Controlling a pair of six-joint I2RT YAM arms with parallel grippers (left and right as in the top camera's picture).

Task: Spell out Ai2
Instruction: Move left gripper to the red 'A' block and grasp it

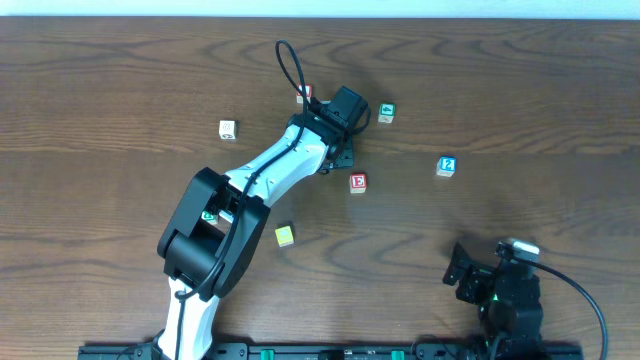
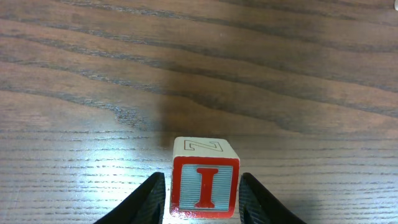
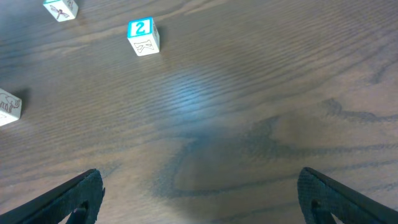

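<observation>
A red-framed block with the letter I (image 2: 205, 185) rests on the wooden table (image 2: 186, 74). It sits between the fingers of my left gripper (image 2: 202, 178), which is open with a thin gap on each side. In the overhead view this block (image 1: 305, 94) is hidden under the left gripper (image 1: 314, 101) at the top centre. A blue block marked 2 (image 1: 446, 166) lies at the right and also shows in the right wrist view (image 3: 143, 36). My right gripper (image 1: 462, 270) (image 3: 199, 180) is wide open and empty over bare table at the lower right.
A red E block (image 1: 358, 183) lies just below the left wrist. A green block (image 1: 386, 112) is to its right, a cream block (image 1: 228, 129) to the left and a yellow-green block (image 1: 285, 235) near the left arm. Two pale blocks (image 3: 61, 9) (image 3: 9, 106) show in the right wrist view.
</observation>
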